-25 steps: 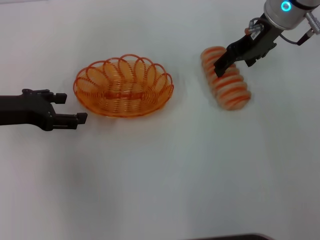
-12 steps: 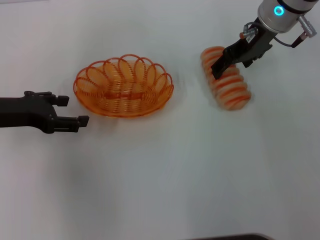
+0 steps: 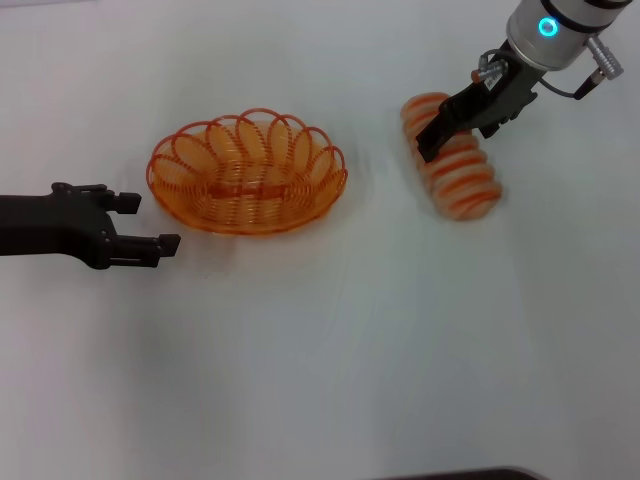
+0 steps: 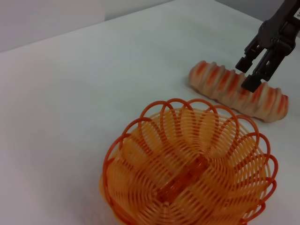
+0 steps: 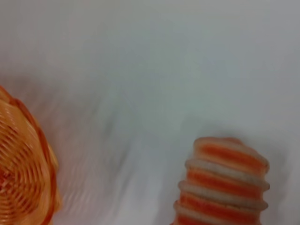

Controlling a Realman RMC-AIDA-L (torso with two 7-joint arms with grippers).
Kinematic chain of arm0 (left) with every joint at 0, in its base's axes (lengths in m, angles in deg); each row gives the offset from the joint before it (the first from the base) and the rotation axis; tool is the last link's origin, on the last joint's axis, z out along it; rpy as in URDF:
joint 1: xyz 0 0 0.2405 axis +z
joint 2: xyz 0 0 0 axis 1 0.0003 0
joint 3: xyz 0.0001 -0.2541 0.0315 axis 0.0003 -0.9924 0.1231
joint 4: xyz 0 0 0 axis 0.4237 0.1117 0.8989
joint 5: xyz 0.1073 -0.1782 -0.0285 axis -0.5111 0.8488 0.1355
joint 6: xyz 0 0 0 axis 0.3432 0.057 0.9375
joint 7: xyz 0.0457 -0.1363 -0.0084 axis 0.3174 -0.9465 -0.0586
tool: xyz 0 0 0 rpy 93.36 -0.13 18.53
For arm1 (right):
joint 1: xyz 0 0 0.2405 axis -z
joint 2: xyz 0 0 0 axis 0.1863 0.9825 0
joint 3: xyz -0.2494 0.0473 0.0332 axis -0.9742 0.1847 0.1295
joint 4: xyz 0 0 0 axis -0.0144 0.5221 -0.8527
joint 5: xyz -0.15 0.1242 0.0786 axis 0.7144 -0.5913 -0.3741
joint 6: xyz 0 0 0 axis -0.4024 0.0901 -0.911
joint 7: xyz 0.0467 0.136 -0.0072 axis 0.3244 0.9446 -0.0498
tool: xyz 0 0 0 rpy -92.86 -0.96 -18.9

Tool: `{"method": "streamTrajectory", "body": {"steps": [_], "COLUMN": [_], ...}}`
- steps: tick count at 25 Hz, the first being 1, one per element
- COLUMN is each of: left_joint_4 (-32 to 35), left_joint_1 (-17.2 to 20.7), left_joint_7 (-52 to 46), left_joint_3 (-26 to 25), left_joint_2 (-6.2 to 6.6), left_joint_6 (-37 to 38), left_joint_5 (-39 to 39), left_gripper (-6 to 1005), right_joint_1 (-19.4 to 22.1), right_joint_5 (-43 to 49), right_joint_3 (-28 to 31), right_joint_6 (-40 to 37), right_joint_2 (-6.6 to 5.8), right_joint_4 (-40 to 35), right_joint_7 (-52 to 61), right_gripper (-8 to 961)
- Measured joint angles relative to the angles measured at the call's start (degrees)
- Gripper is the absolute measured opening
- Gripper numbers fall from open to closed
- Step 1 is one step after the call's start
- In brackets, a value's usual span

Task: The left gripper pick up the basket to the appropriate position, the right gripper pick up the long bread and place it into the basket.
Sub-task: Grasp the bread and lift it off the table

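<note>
The orange wire basket (image 3: 247,172) stands on the white table left of centre. It shows in the lower right part of the left wrist view (image 4: 187,168) and shows at the edge of the right wrist view (image 5: 18,159). My left gripper (image 3: 150,222) is open and empty, just left of the basket's near-left rim and not touching it. The long bread (image 3: 462,178), tan with orange stripes, lies on the table at the right. It also shows in the left wrist view (image 4: 225,86) and the right wrist view (image 5: 222,187). My right gripper (image 3: 432,140) is open just above the bread's far half, as the left wrist view (image 4: 251,72) also shows.
The white table (image 3: 330,340) carries only the basket and the bread. A dark edge (image 3: 460,474) shows at the bottom of the head view.
My right gripper has tilted and its fingertips have come down a little toward the bread. My left gripper has crept slightly toward the basket. Basket and bread have not moved.
</note>
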Motion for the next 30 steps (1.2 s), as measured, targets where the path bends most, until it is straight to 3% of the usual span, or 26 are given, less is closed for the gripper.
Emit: {"method": "streamTrajectory", "body": {"steps": [17,30], "left_joint_4": [0.7,0.7], "left_joint_1": [-0.3,0.0], "left_joint_7": [0.2,0.2], "left_joint_3": [0.4,0.9], "left_joint_2": [0.0,0.0], "left_joint_6": [0.3,0.3], "left_joint_5": [0.0,0.0], "left_gripper": [854,854], "right_joint_1": [-0.6,-1.1], "right_joint_5": [0.6,0.5], "right_joint_3": [-0.1,-1.7], "right_joint_6": [2.1,2.8], "right_joint_2": [0.09,0.47], "right_joint_4": [2.5,3.6], "right_joint_7": [-0.5,-0.8], "right_gripper": [946,804]}}
